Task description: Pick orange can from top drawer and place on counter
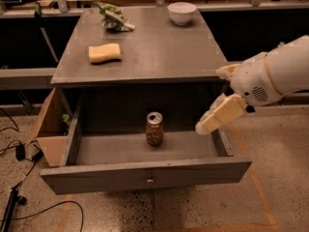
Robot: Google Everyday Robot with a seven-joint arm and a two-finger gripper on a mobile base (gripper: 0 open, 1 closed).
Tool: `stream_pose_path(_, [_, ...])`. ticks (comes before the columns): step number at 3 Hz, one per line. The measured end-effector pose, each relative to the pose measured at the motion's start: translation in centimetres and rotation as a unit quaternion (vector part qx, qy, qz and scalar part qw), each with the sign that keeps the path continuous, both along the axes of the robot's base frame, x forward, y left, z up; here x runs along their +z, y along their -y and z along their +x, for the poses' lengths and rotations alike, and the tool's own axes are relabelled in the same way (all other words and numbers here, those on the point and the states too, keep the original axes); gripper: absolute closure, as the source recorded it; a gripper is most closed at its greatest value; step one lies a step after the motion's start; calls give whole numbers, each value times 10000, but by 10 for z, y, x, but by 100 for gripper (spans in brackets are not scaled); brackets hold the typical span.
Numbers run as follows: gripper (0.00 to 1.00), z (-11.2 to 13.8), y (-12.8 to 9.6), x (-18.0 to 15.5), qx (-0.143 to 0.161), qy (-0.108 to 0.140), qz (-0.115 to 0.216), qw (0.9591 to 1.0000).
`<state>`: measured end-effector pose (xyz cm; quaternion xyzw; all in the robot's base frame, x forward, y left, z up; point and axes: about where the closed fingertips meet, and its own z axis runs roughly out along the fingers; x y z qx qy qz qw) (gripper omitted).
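While orange can (pixel 154 128) stands upright in top drawer (pixel 145 175) | gripper (pixel 211 100) at right | jaws open

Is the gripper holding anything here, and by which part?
Nothing. The gripper hangs at the drawer's right side, apart from the can standing inside.

The drawer (pixel 145 175) is matt grey, smooth inside and out, like painted board. Behind and above it the counter (pixel 159 52) has the same dull grey finish. In the drawer's middle, the can (pixel 154 129) is metal with a shiny silver top. Over the drawer's right wall hangs the gripper (pixel 212 120), smooth cream plastic, on a white plastic-shelled arm (pixel 275 74). Left of the drawer sits a brown cardboard box (pixel 48 124). The floor (pixel 280 178) around it is speckled stone.
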<state>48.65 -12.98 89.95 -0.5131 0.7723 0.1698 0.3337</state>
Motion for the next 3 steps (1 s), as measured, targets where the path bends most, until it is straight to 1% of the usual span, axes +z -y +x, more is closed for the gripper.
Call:
stream_pose_path(1, [0,17,-44,-29,11,146,928,9956])
stream_pose_path(2, [0,59,-71,-40,-237,450,1308,9901])
stream_pose_path(3, [0,70,-72,-36,-376,614,1332,9885])
